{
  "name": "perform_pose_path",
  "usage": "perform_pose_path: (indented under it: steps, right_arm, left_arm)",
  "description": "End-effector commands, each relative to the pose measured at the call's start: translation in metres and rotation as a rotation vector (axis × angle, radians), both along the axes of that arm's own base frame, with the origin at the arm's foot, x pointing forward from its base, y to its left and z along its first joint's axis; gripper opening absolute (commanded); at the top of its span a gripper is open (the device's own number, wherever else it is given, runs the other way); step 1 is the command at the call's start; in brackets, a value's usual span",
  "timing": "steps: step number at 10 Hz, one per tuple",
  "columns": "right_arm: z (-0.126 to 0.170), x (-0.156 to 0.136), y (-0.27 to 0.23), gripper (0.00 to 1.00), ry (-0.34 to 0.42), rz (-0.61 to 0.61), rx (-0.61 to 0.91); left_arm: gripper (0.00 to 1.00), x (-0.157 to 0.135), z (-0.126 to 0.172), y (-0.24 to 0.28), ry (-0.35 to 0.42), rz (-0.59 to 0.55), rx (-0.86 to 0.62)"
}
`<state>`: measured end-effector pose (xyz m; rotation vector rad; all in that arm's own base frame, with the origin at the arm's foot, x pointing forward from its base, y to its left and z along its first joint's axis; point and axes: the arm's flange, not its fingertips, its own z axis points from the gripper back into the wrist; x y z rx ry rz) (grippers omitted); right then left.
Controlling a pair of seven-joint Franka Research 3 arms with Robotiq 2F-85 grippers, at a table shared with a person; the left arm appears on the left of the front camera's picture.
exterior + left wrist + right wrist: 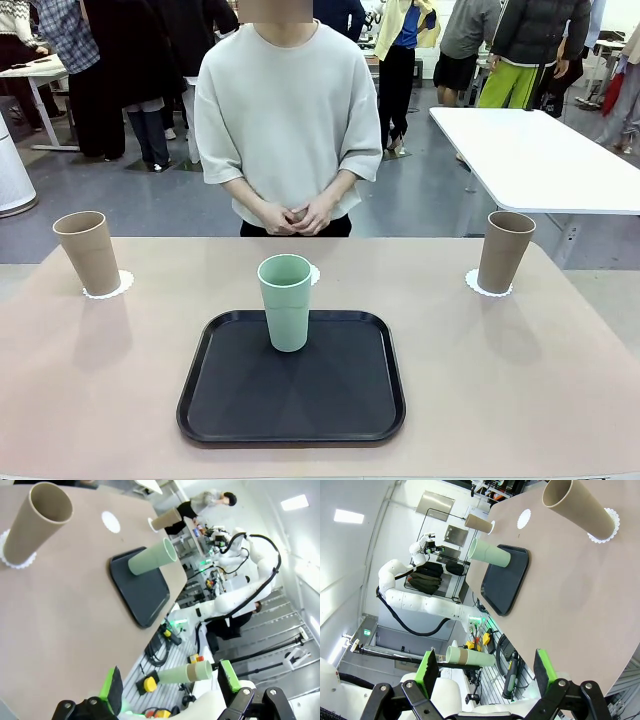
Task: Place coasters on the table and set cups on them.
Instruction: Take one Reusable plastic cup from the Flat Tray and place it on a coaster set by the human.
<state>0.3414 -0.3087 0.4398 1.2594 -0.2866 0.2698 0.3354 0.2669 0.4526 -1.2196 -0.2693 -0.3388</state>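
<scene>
Two tan cups stand on lacy white coasters on the beige table (520,380): one cup (90,252) on the far-left coaster (107,288), the other cup (505,250) on the far-right coaster (485,288). A mint green cup (286,302) stands upright on the black tray (290,400). Behind it a third coaster (314,273) lies bare. My left gripper (170,685) hangs open off the table's edge, well short of the left tan cup (37,522) and the green cup (152,557). Likewise my right gripper (485,672) is open and empty, far from the right tan cup (580,507).
A person stands at the far side with clasped hands (295,215) held off the table. A white rectangular table (540,160) stands at the back right. Bare tabletop surrounds the tray on both sides.
</scene>
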Motion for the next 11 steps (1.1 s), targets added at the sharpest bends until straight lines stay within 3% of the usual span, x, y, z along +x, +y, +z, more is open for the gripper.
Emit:
perform_pose_path:
  steps: [1, 2, 3, 5, 6, 7, 8, 11]
  right_arm:
    - [0.000, -0.001, 0.002, 1.00, -0.007, -0.008, 0.003]
    - [0.000, 0.000, 0.000, 1.00, 0.000, 0.000, 0.000]
    - [0.016, -0.004, 0.009, 1.00, -0.095, 0.058, -0.090]
    - [0.072, -0.004, 0.053, 1.00, -0.224, 0.192, -0.362]
    - [0.103, -0.005, 0.077, 1.00, -0.253, 0.313, -0.423]
    - [0.127, -0.003, 0.099, 1.00, -0.247, 0.370, -0.506]
    - [0.145, -0.002, 0.124, 1.00, -0.293, 0.426, -0.570]
    - [0.150, 0.009, 0.218, 1.00, -0.455, 0.572, -0.713]
  left_arm:
    - [1.00, 0.000, 0.003, 0.001, 0.012, 0.017, 0.011]
    - [1.00, 0.000, 0.003, 0.001, 0.012, 0.017, 0.011]
    - [1.00, 0.000, 0.003, 0.001, 0.012, 0.017, 0.011]
    - [1.00, 0.000, 0.003, 0.001, 0.012, 0.017, 0.011]
    - [1.00, 0.000, 0.003, 0.001, 0.012, 0.017, 0.011]
    - [1.00, 0.000, 0.003, 0.001, 0.012, 0.017, 0.011]
    - [1.00, 0.000, 0.003, 0.001, 0.012, 0.017, 0.011]
    - [1.00, 0.000, 0.003, 0.001, 0.012, 0.017, 0.011]
